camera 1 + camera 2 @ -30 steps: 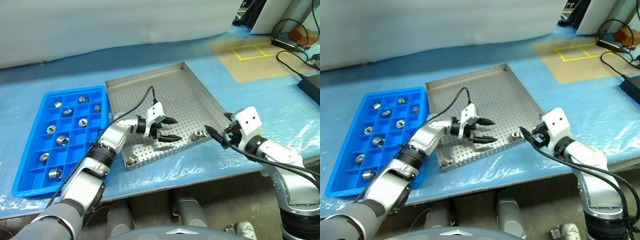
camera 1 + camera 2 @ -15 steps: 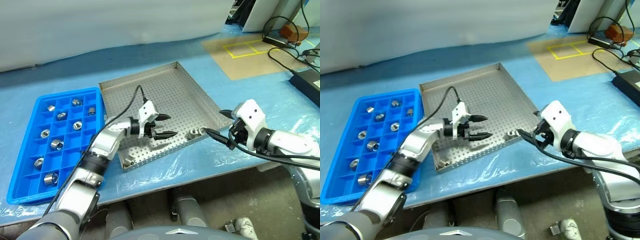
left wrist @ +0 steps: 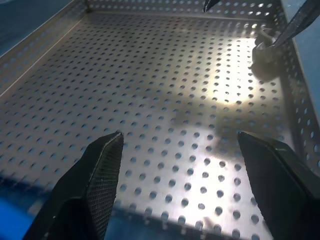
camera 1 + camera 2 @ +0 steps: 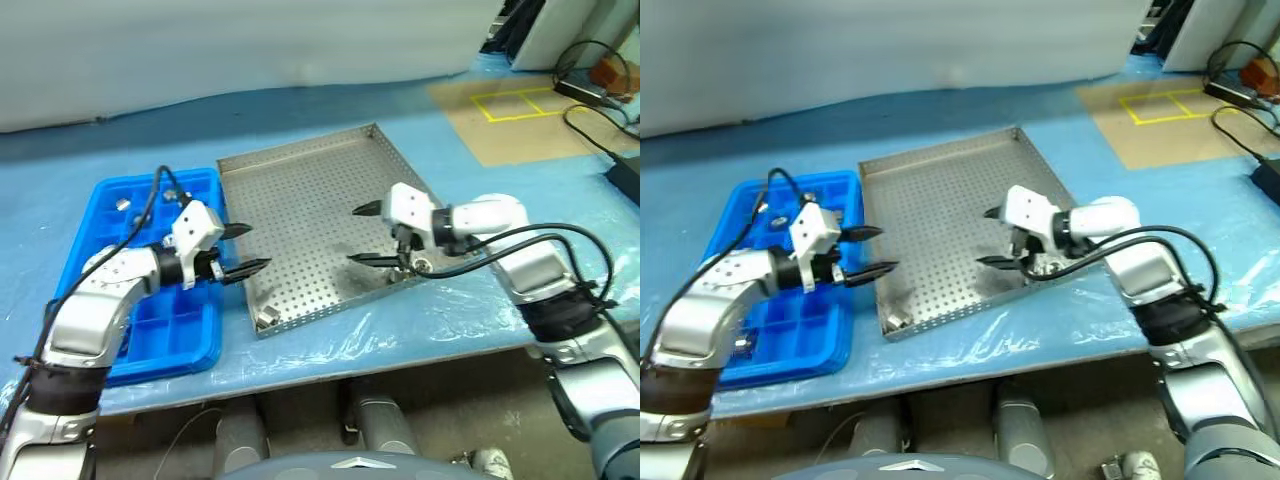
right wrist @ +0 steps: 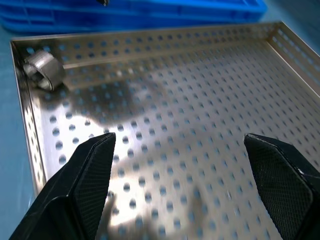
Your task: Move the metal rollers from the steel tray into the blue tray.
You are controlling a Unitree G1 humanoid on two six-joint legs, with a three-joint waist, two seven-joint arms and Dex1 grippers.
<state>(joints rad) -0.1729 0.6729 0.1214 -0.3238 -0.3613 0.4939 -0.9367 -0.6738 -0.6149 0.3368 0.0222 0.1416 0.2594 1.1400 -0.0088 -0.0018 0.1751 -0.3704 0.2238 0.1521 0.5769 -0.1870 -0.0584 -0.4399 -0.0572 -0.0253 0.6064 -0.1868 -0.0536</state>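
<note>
Blue-covered bench: steel tray [image 4: 310,200] is sitting right of blue tray [image 4: 205,350]. Both grippers are hovering wide open, empty: left gripper [image 4: 238,250], right gripper [image 4: 363,235]. Three metal rollers are remaining: near-left corner [image 4: 266,320], near-right pair [image 4: 421,266]. Next probably calling for closing on one.

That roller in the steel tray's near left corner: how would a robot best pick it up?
Probably from above, fingers across the roller's round outer wall. It sits close to two rims of the steel tray, so one finger should drop on its open, inward side; a sideways approach would likely meet the rim.
</note>
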